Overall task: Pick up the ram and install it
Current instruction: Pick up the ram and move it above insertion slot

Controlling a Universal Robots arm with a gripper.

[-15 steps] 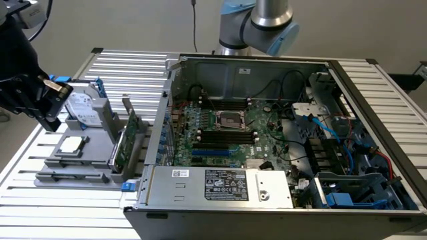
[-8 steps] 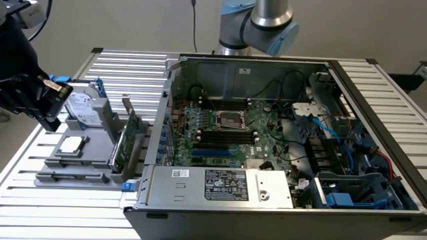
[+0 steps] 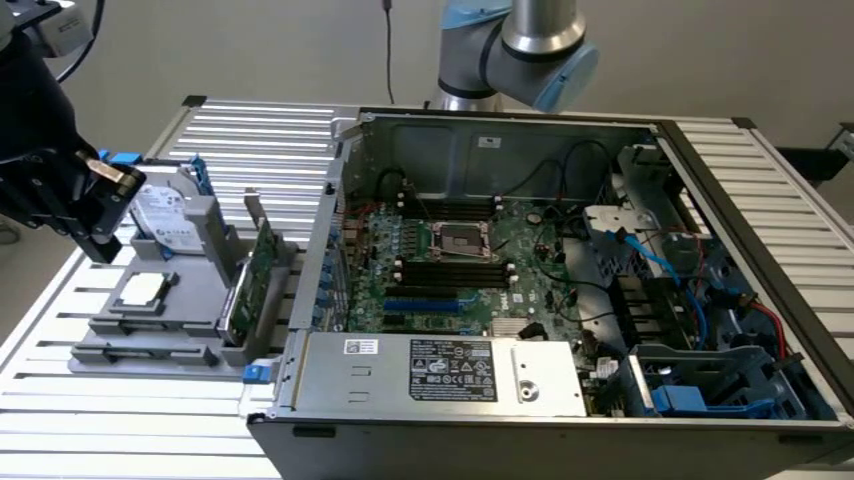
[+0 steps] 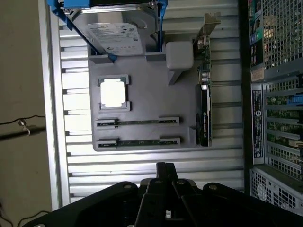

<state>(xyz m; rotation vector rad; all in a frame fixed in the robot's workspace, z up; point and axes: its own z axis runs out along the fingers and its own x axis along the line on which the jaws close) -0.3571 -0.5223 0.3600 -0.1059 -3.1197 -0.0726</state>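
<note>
The black two-fingered gripper (image 4: 165,167) has its fingers pressed together with nothing between them. In the exterior view it hangs above the aluminium-slatted table (image 3: 80,420), at the exterior view's left and just off the left edge of the flat grey plastic fixture plate (image 4: 142,71).

The slim green ram stick (image 4: 137,141) lies flat in a grey holder on that plate, apart from the fingertips and below them, untouched. A second ram stick (image 4: 137,121) lies parallel just beside it, on the side away from the gripper. Past that one sits a pale square processor (image 4: 113,92) in its own recess, and farther still a silver hard drive (image 4: 116,35) leans in a blue bracket. A tall green expansion card (image 4: 203,111) stands on edge along the plate's right side.

To the exterior view's right lies the open grey computer case (image 3: 747,190), its green motherboard (image 3: 441,300) exposed; the long black memory slots (image 3: 454,270) beside the processor socket look unfilled, though they are small here.
</note>
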